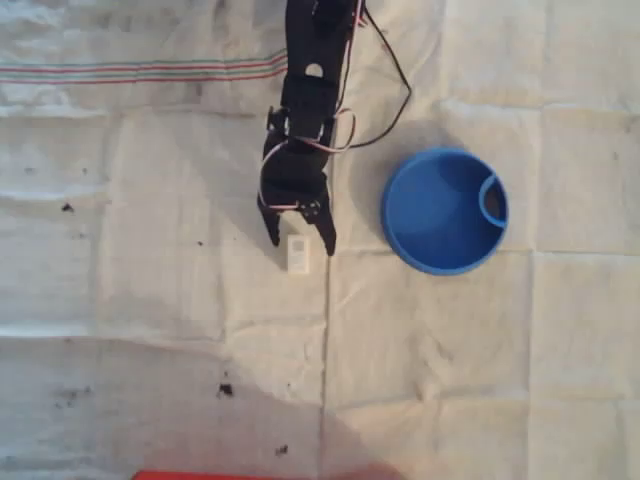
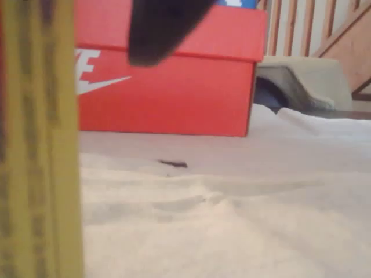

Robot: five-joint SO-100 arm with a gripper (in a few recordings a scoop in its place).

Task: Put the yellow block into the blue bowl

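Overhead view, cloth (image 1: pixel 150 300): one white, creased sheet covers the table, with small dark specks.
Red box (image 2: pixel 168 87): one, seen in the wrist view across the cloth; a sliver shows at the overhead picture's bottom edge.
Arm (image 1: pixel 305 110): one, black, cut off at the top edge.
Blue bowl (image 1: pixel 443 210): one, right of the arm, near but apart.
Gripper (image 1: pixel 299 238): fingers spread wide, tips on either side of the block's upper end; contact is hard to make out.
Yellow block (image 1: pixel 298 254): one, pale, on the cloth, mostly just below the fingertips; a blurred yellow band (image 2: pixel 40 145) fills the wrist view's left edge.
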